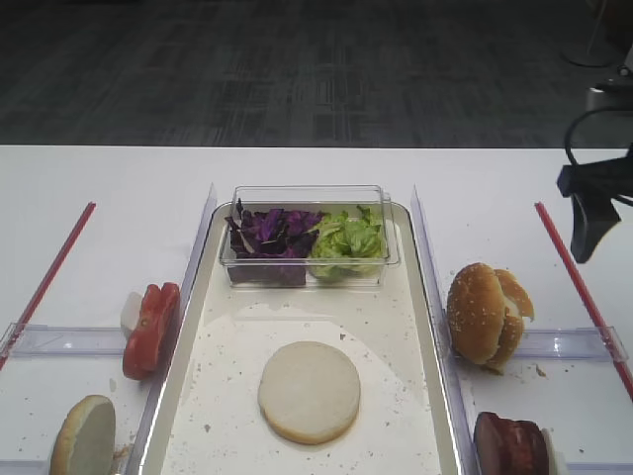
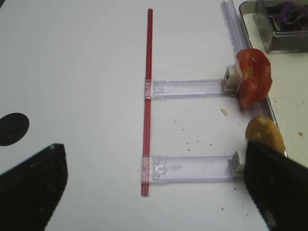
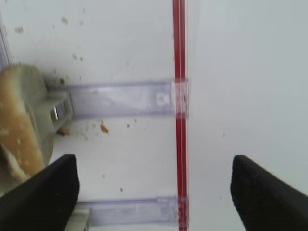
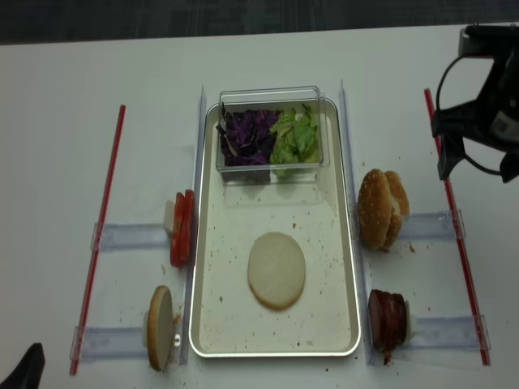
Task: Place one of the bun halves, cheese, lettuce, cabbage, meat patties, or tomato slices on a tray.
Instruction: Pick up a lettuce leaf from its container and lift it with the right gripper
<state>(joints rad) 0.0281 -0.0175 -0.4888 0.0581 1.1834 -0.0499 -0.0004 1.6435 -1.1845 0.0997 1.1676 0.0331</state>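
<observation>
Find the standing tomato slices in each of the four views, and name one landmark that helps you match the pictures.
Exterior high: tomato slices, left of the tray, mid-height.
Right wrist: not in view.
Left wrist: tomato slices, upper right, at the end of a clear plastic rail.
Realsense: tomato slices, left of the tray.
Shared landmark: the left red strip.

White tabletop, matte, evenly lit, no hard shadows; scattered crumbs on its surface. Beyond the far edge: dark grey carpeted floor with a faint tile grid. Dark furniture base at upper right, partly out of frame.
</observation>
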